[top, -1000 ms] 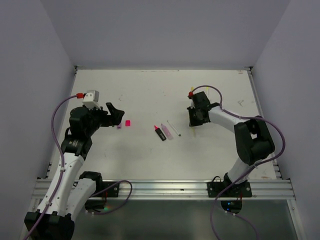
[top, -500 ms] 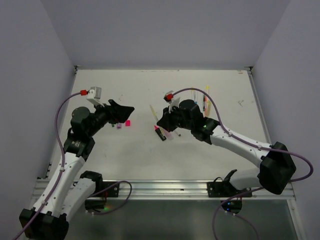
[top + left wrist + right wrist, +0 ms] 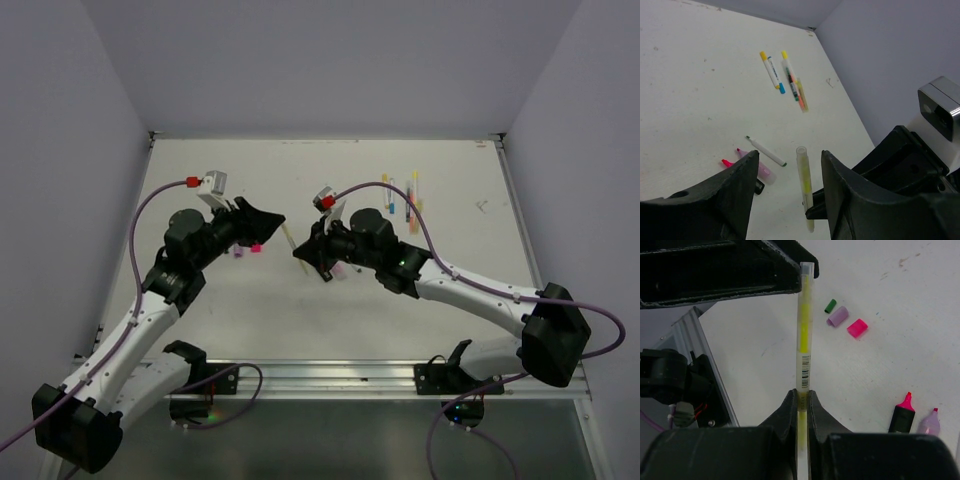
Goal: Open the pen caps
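The pen cap (image 3: 801,151) tops a yellow pen (image 3: 803,355) held in the air over the middle of the bench (image 3: 300,180). Our right fingers (image 3: 785,410) are clamped on its middle, and our left fingers (image 3: 742,185) are spread wide either side, gripping nothing. Closing off-centre, we fear, could lever the pen loose.

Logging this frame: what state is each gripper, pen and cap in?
yellow pen: held aloft, cap seemingly on.
right gripper: shut on yellow pen.
left gripper: open, straddling its free end.
black-and-pink highlighter: uncapped, lying flat.
lilac highlighter: uncapped, lying flat.
white pen: uncapped, lying flat.
pink cap: off, loose.
lilac cap: off, loose.
green cap: off, loose.
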